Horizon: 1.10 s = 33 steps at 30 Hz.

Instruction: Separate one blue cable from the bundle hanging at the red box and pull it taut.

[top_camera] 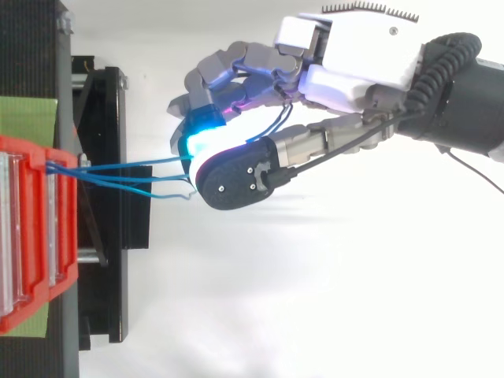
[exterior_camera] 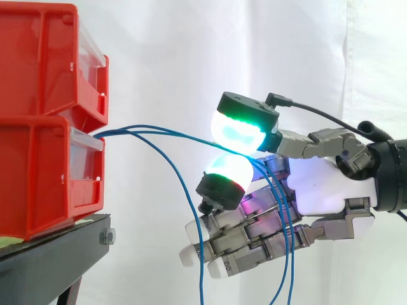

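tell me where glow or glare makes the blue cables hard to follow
Side view: even light, the blue cables stand out dark against the white curtain, lost just where they pass between the hand's cyan-green glowing pads; magenta glow tints its curled fingers. Top view: cyan pad glow washes out the cable ends at the hand, and they dim over the black stand.

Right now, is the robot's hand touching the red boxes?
No, the hand hangs apart from the red boxes, and only blue cables span the gap between them.
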Motion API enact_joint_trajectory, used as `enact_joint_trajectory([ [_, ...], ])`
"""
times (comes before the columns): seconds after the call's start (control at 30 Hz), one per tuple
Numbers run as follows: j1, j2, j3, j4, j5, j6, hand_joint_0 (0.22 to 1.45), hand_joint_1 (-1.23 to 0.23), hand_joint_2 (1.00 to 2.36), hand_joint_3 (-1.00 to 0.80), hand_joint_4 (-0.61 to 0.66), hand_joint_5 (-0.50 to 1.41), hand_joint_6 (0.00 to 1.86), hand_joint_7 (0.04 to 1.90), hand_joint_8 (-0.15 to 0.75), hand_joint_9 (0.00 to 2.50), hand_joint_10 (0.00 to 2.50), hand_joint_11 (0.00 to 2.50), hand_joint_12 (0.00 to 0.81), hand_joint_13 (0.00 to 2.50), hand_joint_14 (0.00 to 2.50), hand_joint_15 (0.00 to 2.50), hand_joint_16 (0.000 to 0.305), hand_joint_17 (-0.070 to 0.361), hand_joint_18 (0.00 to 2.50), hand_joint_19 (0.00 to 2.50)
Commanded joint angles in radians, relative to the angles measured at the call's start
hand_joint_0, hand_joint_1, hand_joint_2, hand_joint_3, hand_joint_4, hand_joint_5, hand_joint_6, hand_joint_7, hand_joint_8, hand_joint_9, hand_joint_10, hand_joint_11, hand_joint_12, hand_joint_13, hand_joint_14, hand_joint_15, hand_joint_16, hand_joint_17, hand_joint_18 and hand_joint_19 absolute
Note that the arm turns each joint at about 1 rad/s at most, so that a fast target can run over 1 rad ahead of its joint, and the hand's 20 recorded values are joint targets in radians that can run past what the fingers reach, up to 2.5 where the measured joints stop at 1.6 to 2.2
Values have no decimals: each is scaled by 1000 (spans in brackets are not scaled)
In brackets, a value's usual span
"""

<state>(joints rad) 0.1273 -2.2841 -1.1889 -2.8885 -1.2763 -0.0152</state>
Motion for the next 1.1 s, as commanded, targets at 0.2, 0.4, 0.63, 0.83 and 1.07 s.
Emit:
enact_joint_trajectory([
  [0.2, 0, 0, 0, 0, 0, 0, 563, -905, 1000, -500, 220, -169, 872, 1350, 250, 721, 19, 562, 299, 343, 5, 90, 36, 82, 280, 62],
  [0.4, 0, 0, 0, 0, 0, 0, 505, -879, 1000, -500, 215, -170, 879, 1310, 263, 731, 18, 573, 313, 348, 3, 91, 38, 87, 289, 71],
  [0.63, 0, 0, 0, 0, 0, 0, 428, -837, 1000, -500, 219, -177, 885, 1249, 285, 738, 15, 570, 343, 353, 4, 101, 45, 100, 298, 70],
  [0.83, 0, 0, 0, 0, 0, 0, 464, -425, 1000, -500, 199, -182, 874, 1196, 292, 746, 15, 567, 338, 330, 4, 98, 43, 98, 269, 82],
  [1.07, 0, 0, 0, 0, 0, 0, 590, -461, 1004, -453, 161, -177, 857, 1263, 269, 747, 19, 572, 300, 315, 4, 108, 36, 81, 228, 102],
])
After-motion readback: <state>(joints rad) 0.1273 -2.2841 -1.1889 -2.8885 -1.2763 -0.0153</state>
